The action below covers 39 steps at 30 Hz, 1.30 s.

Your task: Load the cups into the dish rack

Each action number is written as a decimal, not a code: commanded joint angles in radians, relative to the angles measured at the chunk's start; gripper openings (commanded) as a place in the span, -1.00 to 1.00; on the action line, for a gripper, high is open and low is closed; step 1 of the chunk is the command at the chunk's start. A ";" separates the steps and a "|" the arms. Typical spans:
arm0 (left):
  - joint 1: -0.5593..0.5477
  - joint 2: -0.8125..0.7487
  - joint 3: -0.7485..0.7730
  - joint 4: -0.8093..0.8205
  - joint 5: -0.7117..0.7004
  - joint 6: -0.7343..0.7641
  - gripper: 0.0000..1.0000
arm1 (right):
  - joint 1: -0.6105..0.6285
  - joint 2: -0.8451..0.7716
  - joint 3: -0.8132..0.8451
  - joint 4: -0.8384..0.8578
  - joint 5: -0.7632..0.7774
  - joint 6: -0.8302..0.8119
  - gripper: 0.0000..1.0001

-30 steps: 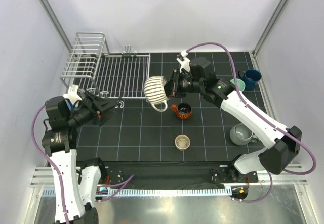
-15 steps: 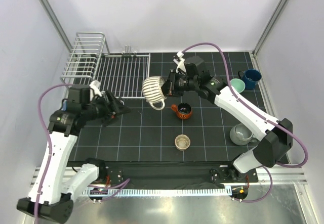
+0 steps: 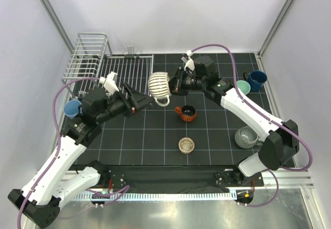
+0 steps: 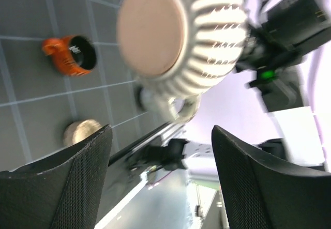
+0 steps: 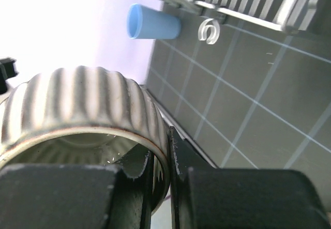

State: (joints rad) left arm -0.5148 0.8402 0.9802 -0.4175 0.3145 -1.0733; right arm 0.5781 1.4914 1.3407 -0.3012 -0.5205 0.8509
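Note:
My right gripper [image 3: 174, 84] is shut on the rim of the ribbed cream mug [image 3: 159, 85], one finger inside and one outside [image 5: 166, 154]. It holds the mug in the air on its side, just right of the dish rack [image 3: 118, 73]. My left gripper [image 3: 144, 101] is open and points at the mug's base [image 4: 151, 30] from a short way off, touching nothing. Its fingers [image 4: 67, 182] frame the mug from below. An orange-brown cup [image 3: 186, 113], a small tan cup [image 3: 186, 145], a grey mug [image 3: 246, 137], a dark blue mug [image 3: 256, 79] and a pale green cup [image 3: 242, 87] sit on the mat.
A light blue tumbler [image 3: 72, 108] stands upright at the left, below the rack's railed basket end [image 3: 88, 58]. It also shows in the right wrist view [image 5: 153, 24]. A small clear ring [image 5: 209, 31] lies by the rack's edge. White walls close in the table.
My left arm has swung right and forward, towards the ribbed mug, with its jaws a little wider. The right gripper has shifted the mug slightly away from the arm bases.

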 commanded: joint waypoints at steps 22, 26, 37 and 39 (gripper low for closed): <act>-0.186 0.134 0.048 0.345 -0.198 -0.037 0.04 | 0.009 -0.121 -0.156 0.454 -0.102 0.303 -0.92; -0.212 0.146 0.052 0.364 -0.248 -0.033 0.04 | 0.014 -0.120 -0.158 0.461 -0.107 0.320 -0.93; -0.255 0.152 0.051 0.413 -0.394 -0.060 -0.65 | 0.037 -0.125 -0.210 0.573 -0.098 0.395 -0.92; -0.255 0.155 0.037 0.445 -0.403 -0.066 -1.00 | 0.039 -0.118 -0.206 0.583 -0.096 0.395 -0.92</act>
State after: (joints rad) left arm -0.7738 0.9924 0.9962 -0.1146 0.0166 -1.1481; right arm 0.5831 1.4307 1.1275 0.1600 -0.5705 1.2266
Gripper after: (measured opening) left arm 0.372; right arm 0.125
